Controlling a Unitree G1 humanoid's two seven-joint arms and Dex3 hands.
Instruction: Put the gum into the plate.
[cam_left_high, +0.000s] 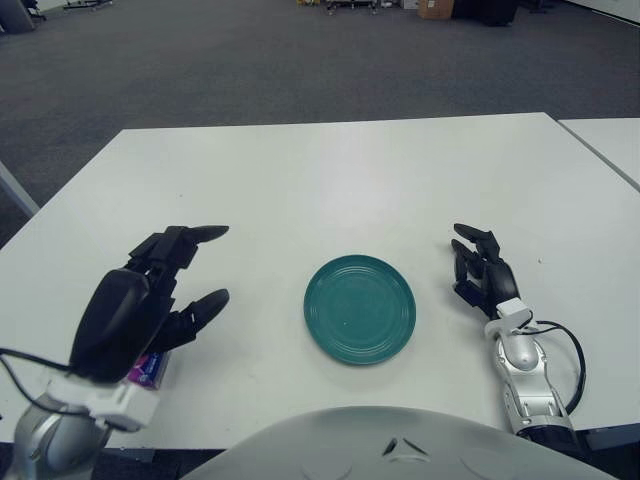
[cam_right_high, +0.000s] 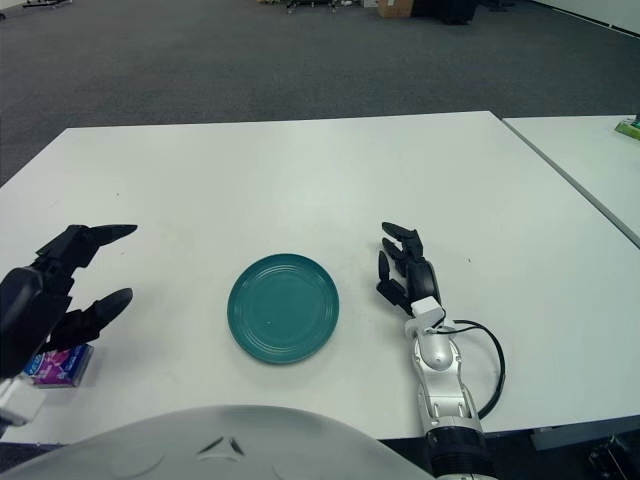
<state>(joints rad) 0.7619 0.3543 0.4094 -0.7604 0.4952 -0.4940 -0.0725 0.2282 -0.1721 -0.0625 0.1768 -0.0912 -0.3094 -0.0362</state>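
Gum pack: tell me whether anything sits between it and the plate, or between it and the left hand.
Nothing visible blocks either. The left hand hangs open right over the gum pack, partly hiding it. From there to the green plate there is only bare white table. The right hand shows on the plate's far side.
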